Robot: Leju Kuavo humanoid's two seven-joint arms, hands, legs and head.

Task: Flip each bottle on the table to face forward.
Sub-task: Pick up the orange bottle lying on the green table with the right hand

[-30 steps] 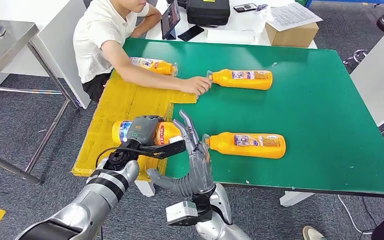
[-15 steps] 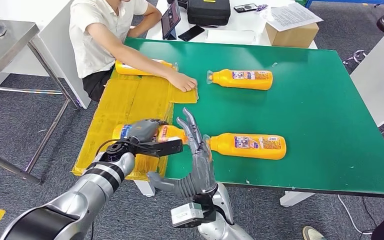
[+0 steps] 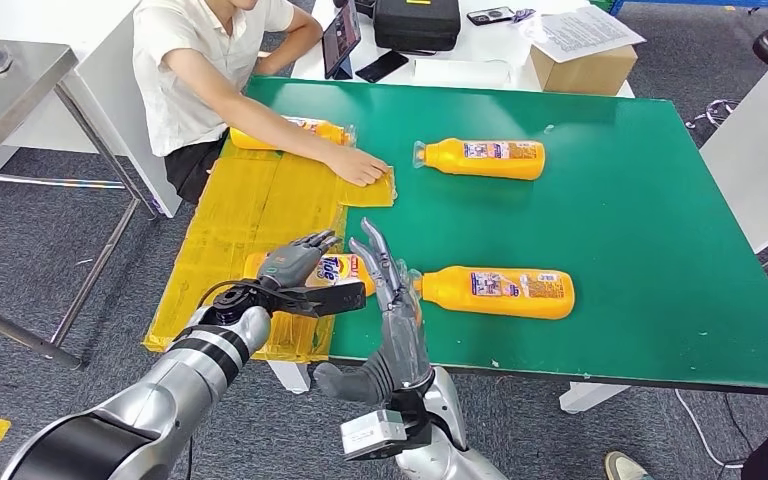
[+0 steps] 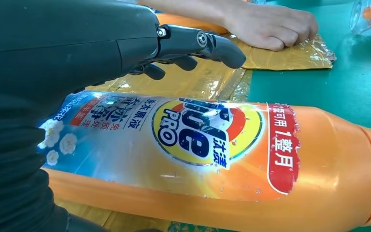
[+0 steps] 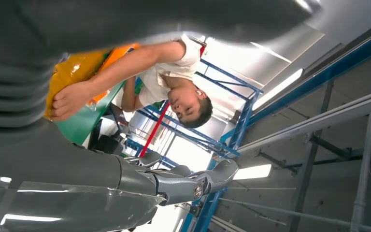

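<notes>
Four orange bottles lying flat: one bottle (image 3: 315, 272) label-up under the left hand (image 3: 295, 262), its fingers open just above it; right hand (image 3: 392, 300) spread, empty beside; three apparently left.

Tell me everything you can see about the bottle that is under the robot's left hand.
The bottle is orange, seemingly plastic, and lies on its side at the near edge of the yellow mat, its neck pointing toward the green table. Its glossy main label faces up: a round yellow and red logo with blue letters, Chinese text, white flowers and a red band near the shoulder. The left hand hovers over its base end with fingers spread. The right hand stands open beside the neck; contact cannot be told.
</notes>
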